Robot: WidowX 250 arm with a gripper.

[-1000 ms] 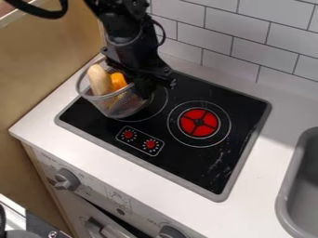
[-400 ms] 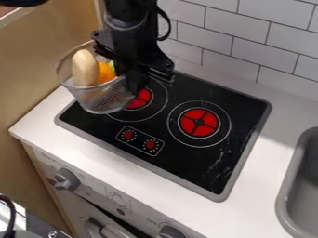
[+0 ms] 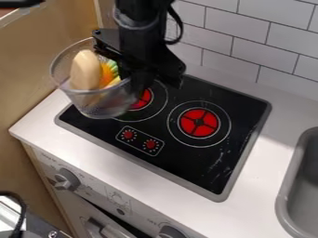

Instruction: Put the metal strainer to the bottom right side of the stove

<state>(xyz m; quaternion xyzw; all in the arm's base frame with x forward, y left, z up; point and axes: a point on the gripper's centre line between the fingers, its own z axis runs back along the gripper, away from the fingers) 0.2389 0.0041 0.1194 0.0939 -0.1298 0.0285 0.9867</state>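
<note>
My black gripper (image 3: 138, 90) hangs over the back left of the stove, shut on the right-hand rim of the metal strainer. The strainer (image 3: 102, 106) is a grey mesh bowl, held up in the air above the left part of the black stove (image 3: 192, 162), near the left burner. Inside it lie a pale, long rounded item (image 3: 85, 70) and something orange, yellow and green beside it. The gripper covers part of the strainer's right edge and part of the left burner.
Two red burners mark the stove, the right one (image 3: 199, 122) in full view, with two red knobs in front. A grey sink (image 3: 304, 186) lies at the right. White counter (image 3: 149, 193) borders the stove; a tiled wall (image 3: 236, 35) stands behind and a wooden panel at the left.
The strainer has risen off the left burner with the gripper and shifted slightly left, uncovering part of that burner. The arm has moved up a little.
</note>
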